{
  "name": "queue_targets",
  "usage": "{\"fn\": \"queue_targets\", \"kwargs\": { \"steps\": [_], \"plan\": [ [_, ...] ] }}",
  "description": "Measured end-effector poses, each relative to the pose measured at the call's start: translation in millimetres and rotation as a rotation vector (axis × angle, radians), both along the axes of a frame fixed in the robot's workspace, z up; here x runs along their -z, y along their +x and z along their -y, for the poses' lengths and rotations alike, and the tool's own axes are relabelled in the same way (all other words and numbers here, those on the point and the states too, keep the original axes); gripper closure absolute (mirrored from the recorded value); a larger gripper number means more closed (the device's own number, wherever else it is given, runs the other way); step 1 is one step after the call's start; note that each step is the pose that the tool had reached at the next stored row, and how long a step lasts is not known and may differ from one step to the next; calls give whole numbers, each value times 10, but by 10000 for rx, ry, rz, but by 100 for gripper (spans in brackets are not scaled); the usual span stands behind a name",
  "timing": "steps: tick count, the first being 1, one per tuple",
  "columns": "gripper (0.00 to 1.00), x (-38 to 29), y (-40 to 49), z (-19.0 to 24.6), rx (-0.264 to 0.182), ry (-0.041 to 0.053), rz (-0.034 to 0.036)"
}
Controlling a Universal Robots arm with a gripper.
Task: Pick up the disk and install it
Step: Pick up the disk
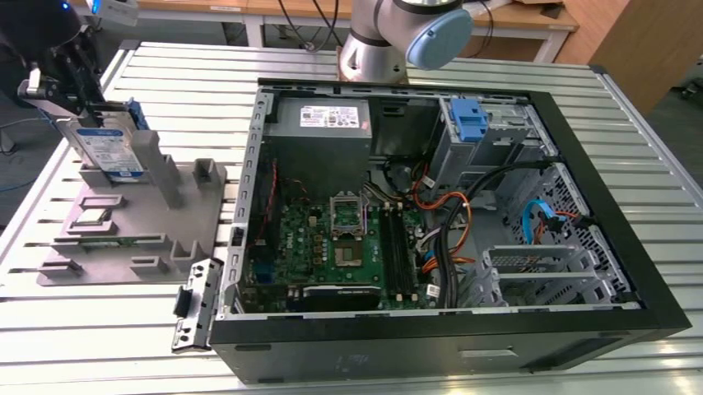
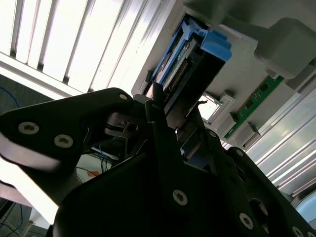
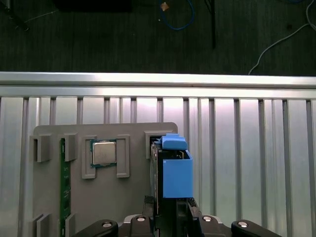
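Note:
The disk (image 1: pixel 114 152) stands on edge in a slot of the grey holder (image 1: pixel 121 230) at the exterior view's left; its white-and-blue label faces the camera. My gripper (image 1: pixel 82 115) comes down on its top edge with a finger on each side, shut on it. In the first wrist view the disk (image 3: pixel 175 177) shows edge-on with its blue rail, rising from between the fingers of my gripper (image 3: pixel 168 210). The second wrist view shows the disk (image 2: pixel 187 64) with its blue rail end, running out from the gripper (image 2: pixel 165 128).
The open computer case (image 1: pixel 648 271) lies at the exterior view's right, with a grey power supply (image 1: pixel 321 119), a blue latch (image 1: pixel 469 119) at the drive cage, the motherboard and cables inside. The holder also carries a processor chip (image 3: pixel 103 152) and a green memory stick (image 3: pixel 62 187).

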State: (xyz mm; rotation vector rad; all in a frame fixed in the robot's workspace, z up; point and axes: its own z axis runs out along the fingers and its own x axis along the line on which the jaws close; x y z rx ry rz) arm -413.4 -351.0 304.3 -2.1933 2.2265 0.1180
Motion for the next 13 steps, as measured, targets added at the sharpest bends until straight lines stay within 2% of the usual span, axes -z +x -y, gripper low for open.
{"fn": "queue_targets", "kwargs": {
  "steps": [4,13],
  "plan": [
    [65,1,0,1,375,-1,-1],
    [65,1,0,1,306,0,-1]
  ]
}}
